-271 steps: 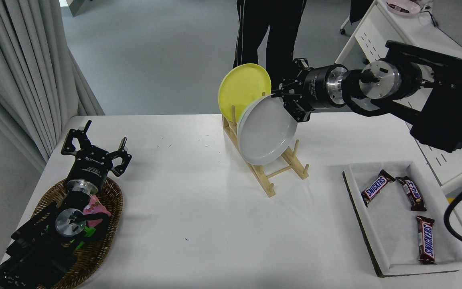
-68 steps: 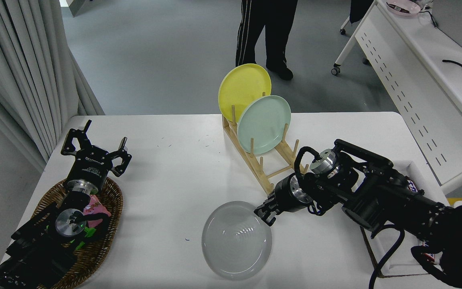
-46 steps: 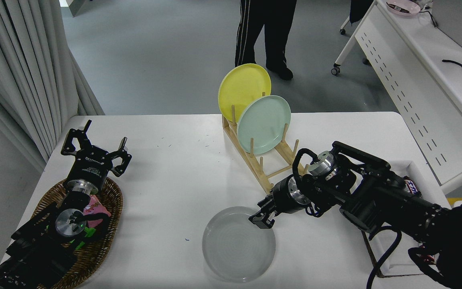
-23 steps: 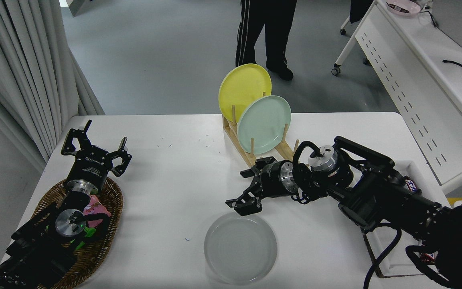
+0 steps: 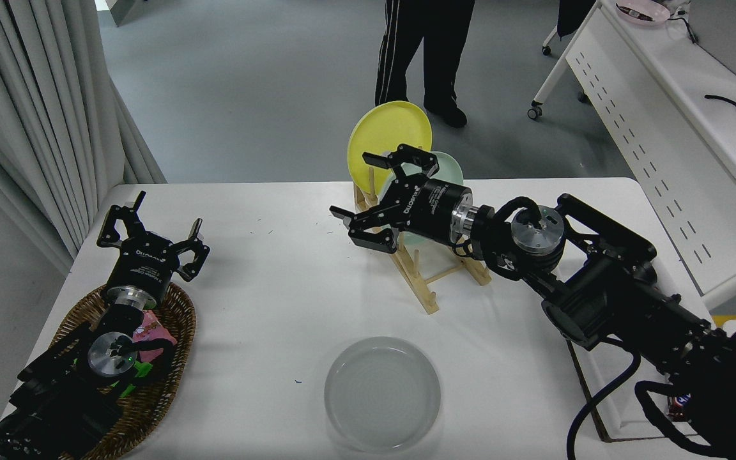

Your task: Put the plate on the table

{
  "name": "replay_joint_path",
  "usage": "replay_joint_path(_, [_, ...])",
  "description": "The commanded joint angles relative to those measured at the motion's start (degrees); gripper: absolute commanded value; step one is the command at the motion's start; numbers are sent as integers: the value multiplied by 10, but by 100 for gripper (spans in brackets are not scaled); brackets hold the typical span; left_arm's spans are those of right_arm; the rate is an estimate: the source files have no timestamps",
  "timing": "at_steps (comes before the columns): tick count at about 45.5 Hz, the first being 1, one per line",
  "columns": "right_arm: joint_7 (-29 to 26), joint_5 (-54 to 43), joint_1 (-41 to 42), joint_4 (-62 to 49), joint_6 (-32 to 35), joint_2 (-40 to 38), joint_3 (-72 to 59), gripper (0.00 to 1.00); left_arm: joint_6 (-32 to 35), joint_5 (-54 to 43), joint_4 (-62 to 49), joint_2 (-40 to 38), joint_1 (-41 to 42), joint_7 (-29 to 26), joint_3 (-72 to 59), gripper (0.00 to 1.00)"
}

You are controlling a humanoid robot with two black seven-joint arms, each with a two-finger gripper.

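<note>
Plate, round pale grey-white glossy one [image 5: 382,393], lying flat on my white matte surface [image 5: 278,287] near its front edge, my right black pincer [image 5: 377,195] spread wide and empty, well apart from it by the wooden rack [image 5: 425,281], left black pincer [image 5: 151,239] spread, parked just beyond the wicker basket [image 5: 170,370].

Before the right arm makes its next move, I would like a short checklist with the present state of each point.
1. The plate lies flat on the table: ok.
2. The right hand is open and holds nothing: ok.
3. The right hand is clear of the plate: ok.
4. The right hand is clear of the yellow plate and rack: cannot tell, they overlap in this view.
5. The left hand is parked just beyond the basket: ok.
</note>
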Motion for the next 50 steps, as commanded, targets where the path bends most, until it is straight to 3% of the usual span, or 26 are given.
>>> replay_joint_path(1, [167, -105, -3, -1, 15, -1, 86, 100, 0, 0, 0, 0, 0, -1, 0, 100])
replay_joint_path(7, [169, -139, -5, -28, 5, -12, 132, 100, 0, 0, 0, 0, 0, 0, 0, 100])
replay_joint_path(19, [170, -262, -32, -61, -128, -106, 139, 100, 0, 0, 0, 0, 0, 0, 0, 100])
replay_joint_path(25, [183, -268, -52, -56, -124, -127, 140, 100, 0, 0, 0, 0, 0, 0, 0, 100])
replay_joint_path(32, [248, -298, -76, -52, -99, -123, 139, 100, 1, 0, 0, 0, 0, 0, 0, 100])
replay_joint_path(50, [271, -308, -157, -48, -66, -110, 131, 100, 0, 0, 0, 0, 0, 0, 0, 100])
